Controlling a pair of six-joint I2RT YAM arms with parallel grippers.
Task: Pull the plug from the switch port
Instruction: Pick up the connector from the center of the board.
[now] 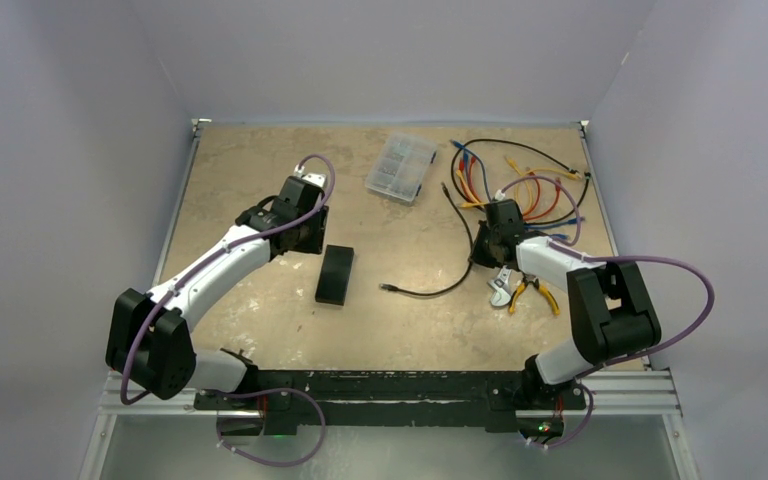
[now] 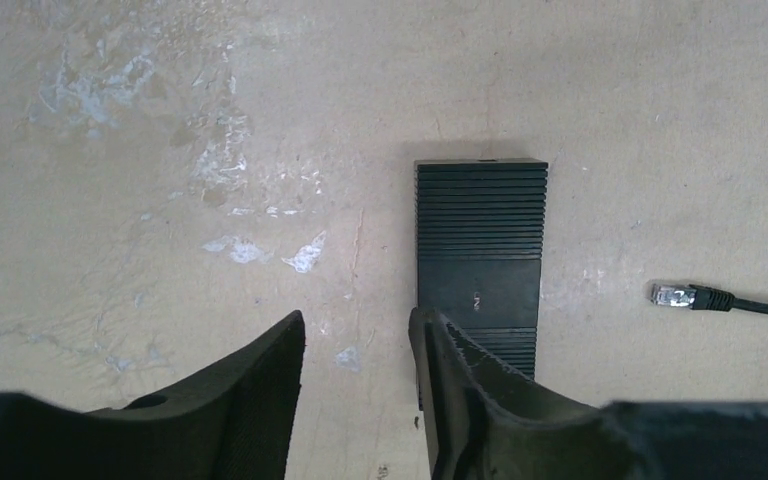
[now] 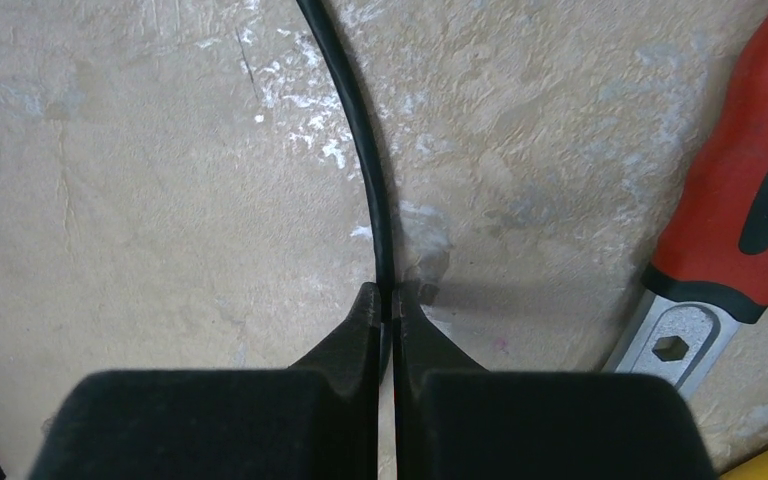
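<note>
Plug point(image 2: 672, 295) is out of the switch point(image 2: 480, 260). It lies free on the bench just R of it, near mid-bench, not touching. Switch sits flat, slightly L of centre. R gripper point(image 3: 388, 300) is pinched tight on the black cable point(image 3: 360, 150), toward the R edge. L gripper point(image 2: 355, 330) is spread w/ nothing btwn fingers, one finger overlapping the switch's nearest end. Pull looks done; prob. only release & retreat left.

Black cable point(image 3: 358, 140) between tool point(image 3: 392, 303) tips

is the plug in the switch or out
Out: the plug lies loose beside the switch, a clear gap between them.
</note>
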